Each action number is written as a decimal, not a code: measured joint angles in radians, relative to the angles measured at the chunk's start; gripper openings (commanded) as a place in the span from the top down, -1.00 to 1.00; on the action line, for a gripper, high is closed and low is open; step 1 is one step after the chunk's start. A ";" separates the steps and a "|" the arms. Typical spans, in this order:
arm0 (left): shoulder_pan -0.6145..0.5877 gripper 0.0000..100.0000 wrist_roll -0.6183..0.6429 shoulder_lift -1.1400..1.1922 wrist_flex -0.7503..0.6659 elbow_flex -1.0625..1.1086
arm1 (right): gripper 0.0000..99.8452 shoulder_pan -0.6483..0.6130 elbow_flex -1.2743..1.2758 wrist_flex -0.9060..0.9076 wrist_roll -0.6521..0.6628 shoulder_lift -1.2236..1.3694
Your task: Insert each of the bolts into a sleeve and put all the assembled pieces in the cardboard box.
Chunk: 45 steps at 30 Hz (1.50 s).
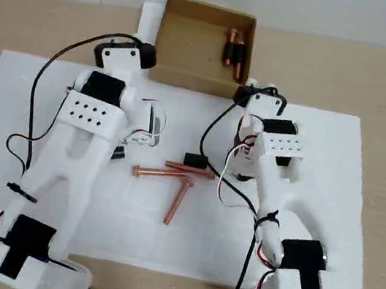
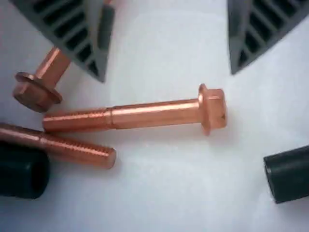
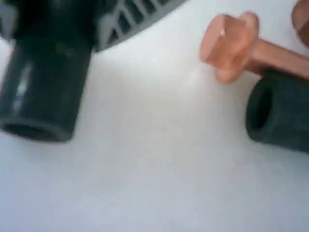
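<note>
The light wooden desk [image 1: 21, 19] carries a white foam sheet [image 1: 312, 231], likely there to stop round parts rolling. Behind it, the open brown cardboard box [image 1: 187, 47] holds finished pieces. The left tool [image 2: 164, 72] hangs with jaws apart near a loose copper flanged bolt [image 2: 135, 113], seemingly lining up a pick. The bolt lies flat on the sheet, long axis crosswise, head toward the left arm's side. The right tool [image 3: 48, 38] is clamped on a black cylindrical sleeve [image 3: 43, 92], bore outward, probably to receive it.

Blurred gripped sleeve [image 3: 46, 82], upper end hidden inside the right tool [image 3: 53, 29], loose sleeve [image 3: 280, 111] beyond the tool cropped by the frame, bolt [image 3: 236, 46] shank beside it cropped too
</note>
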 measured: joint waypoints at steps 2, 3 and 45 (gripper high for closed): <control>0.000 0.68 0.002 0.000 0.000 0.000 | 0.81 -0.003 0.002 0.000 0.000 0.000; 0.000 0.68 0.002 0.000 0.005 0.000 | 0.81 -0.003 0.002 0.000 0.000 0.000; 0.000 0.68 0.032 0.000 0.006 0.000 | 0.66 -0.005 -0.078 0.011 -0.057 0.000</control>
